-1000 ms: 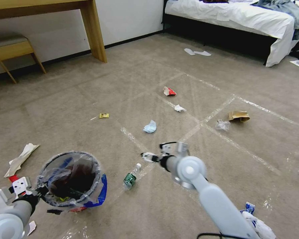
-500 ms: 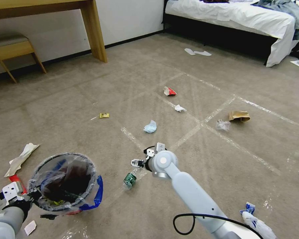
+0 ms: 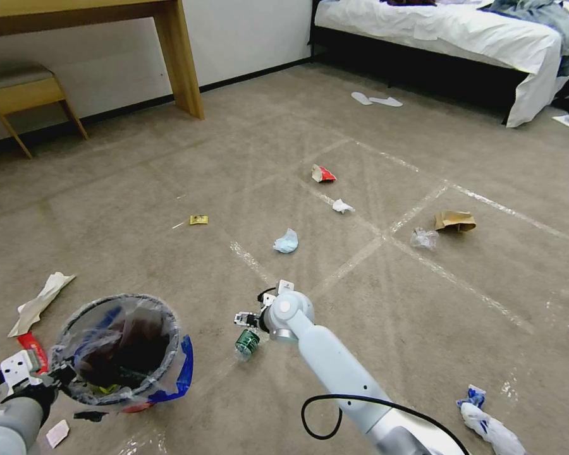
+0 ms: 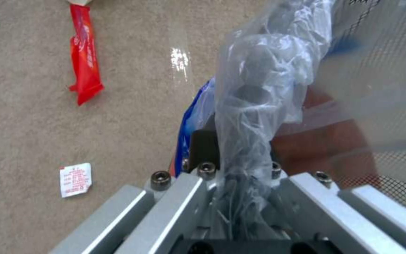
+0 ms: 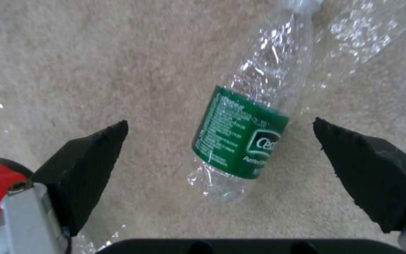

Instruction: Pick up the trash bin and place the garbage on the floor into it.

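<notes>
Bedroom, white-sheeted bed (image 3: 461, 31), wooden desk (image 3: 171, 57)

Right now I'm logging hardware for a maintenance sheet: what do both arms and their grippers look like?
The right arm is a pale blue-grey tube with a round white joint and a looping black cable. The right gripper has black wedge-shaped ribbed pads on silver mounts. The left gripper is bare silver metal with dark bolts.

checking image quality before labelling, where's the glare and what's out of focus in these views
Head view: shiny tape strips glare on the floor. Left wrist view: the trash bin wall is blurred at close range, its plastic liner catching light. Right wrist view: the clear bottle sparkles; the right claw pads look soft.
</notes>
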